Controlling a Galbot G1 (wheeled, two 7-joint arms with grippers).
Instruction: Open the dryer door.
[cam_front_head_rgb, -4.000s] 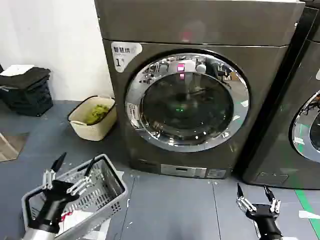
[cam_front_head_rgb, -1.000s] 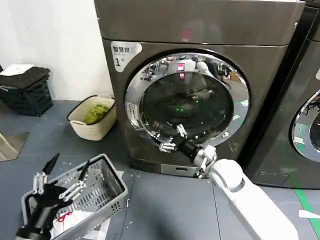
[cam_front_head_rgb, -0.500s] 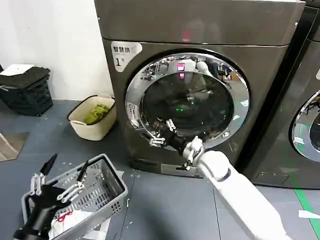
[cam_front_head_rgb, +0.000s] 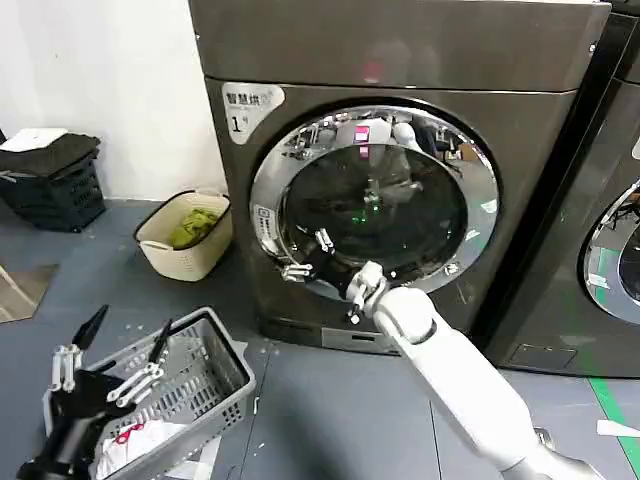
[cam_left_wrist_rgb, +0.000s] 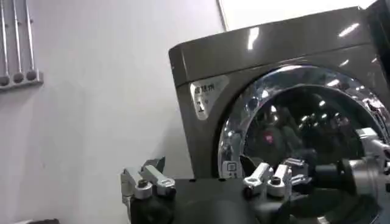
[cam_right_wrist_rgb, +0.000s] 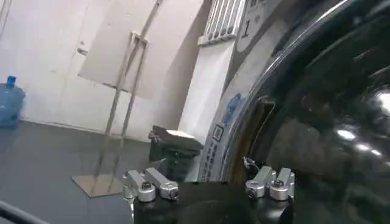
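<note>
The dryer door (cam_front_head_rgb: 374, 203), chrome-ringed and closed, sits at the centre of the machine bearing the "1" sticker (cam_front_head_rgb: 238, 123). The right gripper (cam_front_head_rgb: 308, 255) reaches to the ring's lower left, around eight o'clock on the door, its fingers spread apart and holding nothing that can be seen. The left gripper (cam_front_head_rgb: 110, 352) hovers with fingers open and empty over a grey basket (cam_front_head_rgb: 205, 385) on the floor, at seven o'clock from the door.
</note>
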